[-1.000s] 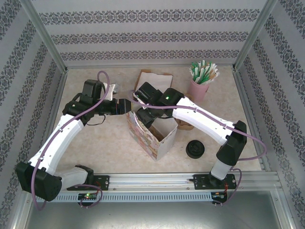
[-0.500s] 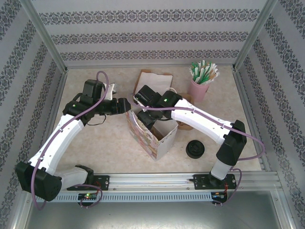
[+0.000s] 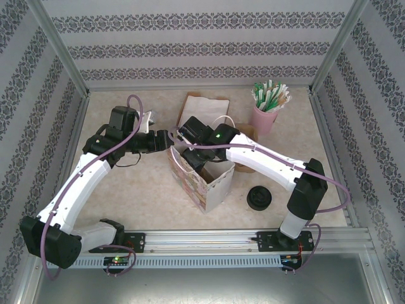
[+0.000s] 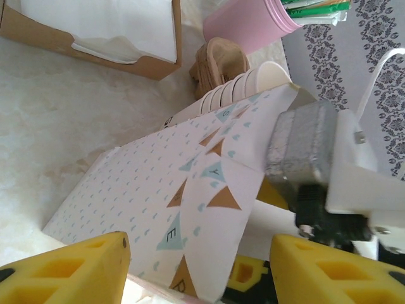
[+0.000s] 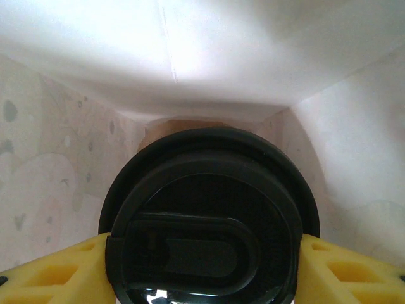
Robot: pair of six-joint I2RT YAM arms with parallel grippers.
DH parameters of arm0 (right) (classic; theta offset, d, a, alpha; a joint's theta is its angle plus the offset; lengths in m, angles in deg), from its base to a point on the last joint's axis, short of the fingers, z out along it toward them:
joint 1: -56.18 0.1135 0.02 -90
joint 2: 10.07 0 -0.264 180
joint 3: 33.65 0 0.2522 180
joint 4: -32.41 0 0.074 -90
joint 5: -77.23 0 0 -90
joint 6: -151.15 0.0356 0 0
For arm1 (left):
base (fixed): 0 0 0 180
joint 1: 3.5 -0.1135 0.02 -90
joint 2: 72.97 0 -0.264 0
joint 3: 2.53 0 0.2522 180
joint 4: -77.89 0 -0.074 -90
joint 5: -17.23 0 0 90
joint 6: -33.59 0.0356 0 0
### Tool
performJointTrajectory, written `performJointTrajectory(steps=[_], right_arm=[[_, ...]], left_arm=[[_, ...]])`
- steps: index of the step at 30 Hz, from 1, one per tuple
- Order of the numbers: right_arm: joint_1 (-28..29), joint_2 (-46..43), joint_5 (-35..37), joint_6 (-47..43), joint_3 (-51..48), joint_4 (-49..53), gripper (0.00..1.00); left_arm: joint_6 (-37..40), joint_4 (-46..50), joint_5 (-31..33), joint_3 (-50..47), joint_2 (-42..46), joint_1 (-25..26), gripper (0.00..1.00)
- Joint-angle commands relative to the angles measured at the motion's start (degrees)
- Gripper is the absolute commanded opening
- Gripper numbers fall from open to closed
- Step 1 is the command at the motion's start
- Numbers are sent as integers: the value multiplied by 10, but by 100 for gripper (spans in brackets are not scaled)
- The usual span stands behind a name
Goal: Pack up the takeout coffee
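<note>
Since a second ago the right gripper [image 3: 192, 158] has sunk lower into the mouth of the paper bag [image 3: 201, 187], and the bag has shifted slightly with it. From above, the left gripper sits at the bag's rim, on the side facing away from the right one. The loose black lid lies well off behind the right wrist, untouched.

On the left wrist camera, the left gripper [image 4: 199, 253] has its yellow fingers [image 4: 82, 272] partly closed. The bag's patterned wall [image 4: 158, 190] runs up between them. Whether either finger touches the paper cannot be told. Beyond the fingertips, past the bag, stands the stack of lidless cups [image 4: 243, 92].

On the right wrist camera, the right gripper [image 5: 204, 253] is clamped on the takeout coffee [image 5: 202, 183]. Its black lid fills the span between the two fingers, and the bag's white inner walls close in all round. The brown bag floor [image 5: 180, 125] shows just ahead of the lid.

The coffee is inside the bag but held above the floor, so the packing looks mostly done. What seems left is to set it down, let go and lift the gripper out.
</note>
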Motion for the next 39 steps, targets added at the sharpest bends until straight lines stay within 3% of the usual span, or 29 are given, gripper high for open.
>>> performJointTrajectory(steps=[1,20,39], right_arm=[[1,-15,-4,-10,-21,-12,62],[16,-49,14,-3,-25,-27,62],[15,-7,11,-19,-55,-60,60]], left_arm=[[-8,-13,4,-4,9,6,61],[-18,-3,22,-1,2,7,59],[-50,-20,17,-7,17,11,59]])
